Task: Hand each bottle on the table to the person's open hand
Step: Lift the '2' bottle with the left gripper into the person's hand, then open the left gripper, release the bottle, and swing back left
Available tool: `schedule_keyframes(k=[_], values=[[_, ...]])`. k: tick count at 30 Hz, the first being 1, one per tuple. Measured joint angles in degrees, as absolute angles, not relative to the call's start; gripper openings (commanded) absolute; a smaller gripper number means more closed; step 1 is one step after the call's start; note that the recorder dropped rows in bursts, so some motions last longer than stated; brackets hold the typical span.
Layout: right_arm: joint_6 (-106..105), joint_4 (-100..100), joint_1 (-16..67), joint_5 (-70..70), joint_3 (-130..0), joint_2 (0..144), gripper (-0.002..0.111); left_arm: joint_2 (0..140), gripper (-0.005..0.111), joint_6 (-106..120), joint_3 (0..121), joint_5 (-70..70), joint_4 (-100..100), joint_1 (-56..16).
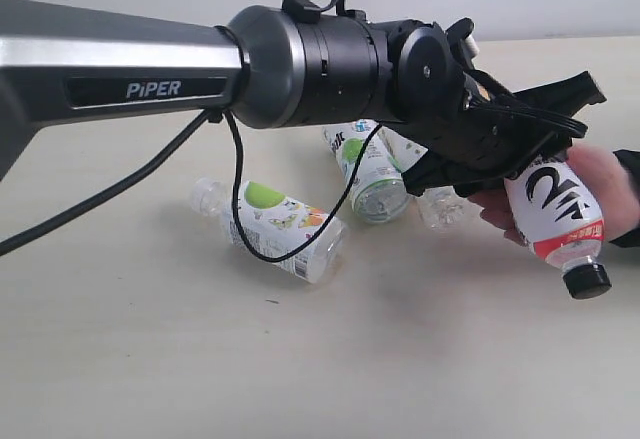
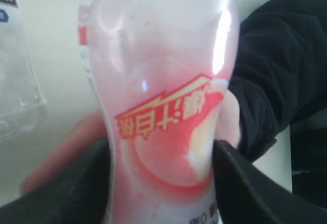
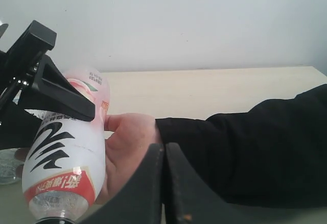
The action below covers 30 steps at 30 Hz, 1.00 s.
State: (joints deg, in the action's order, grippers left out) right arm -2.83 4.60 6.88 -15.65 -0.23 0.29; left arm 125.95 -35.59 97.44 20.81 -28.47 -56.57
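Observation:
My left gripper (image 1: 556,145) has reached across to the right and is shut on the pink-label bottle (image 1: 556,211), which hangs tilted with its black cap (image 1: 588,280) down. The bottle lies against the person's open hand (image 1: 603,181). In the left wrist view the bottle (image 2: 163,106) fills the gap between the black fingers (image 2: 66,188), with the hand (image 2: 64,152) behind it. The right wrist view shows the same bottle (image 3: 66,147) in the palm (image 3: 127,147). My right gripper (image 3: 164,183) is shut on nothing. Three bottles lie on the table (image 1: 150,359): the apple-label one (image 1: 275,224) and two others.
The person's black sleeve (image 3: 255,152) stretches in from the right over the table's edge. My left arm's long grey link (image 1: 110,64) and its cable (image 1: 240,209) hang over the lying bottles. A pale wall stands behind the table.

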Motion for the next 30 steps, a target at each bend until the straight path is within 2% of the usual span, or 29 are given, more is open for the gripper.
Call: schedule_keyframes(k=[4,8,15,30], values=[[-2.8,4.6,6.9,-15.6,-0.2,0.3,0.0,126.0,0.054,-35.4,97.4,20.8,-28.6,-56.6],[-2.8,4.6,6.9,-15.6,-0.2,0.3,0.0,126.0,0.065,-34.5,97.4,20.6,-28.9,-56.6],[-2.8,4.6,6.9,-15.6,-0.2,0.3,0.0,126.0,0.092,-31.3,97.4,19.5,-28.9,-56.6],[-2.8,4.6,6.9,-15.6,-0.2,0.3,0.0,124.4,0.093,-29.5,97.4,20.9,-28.9,-56.2]])
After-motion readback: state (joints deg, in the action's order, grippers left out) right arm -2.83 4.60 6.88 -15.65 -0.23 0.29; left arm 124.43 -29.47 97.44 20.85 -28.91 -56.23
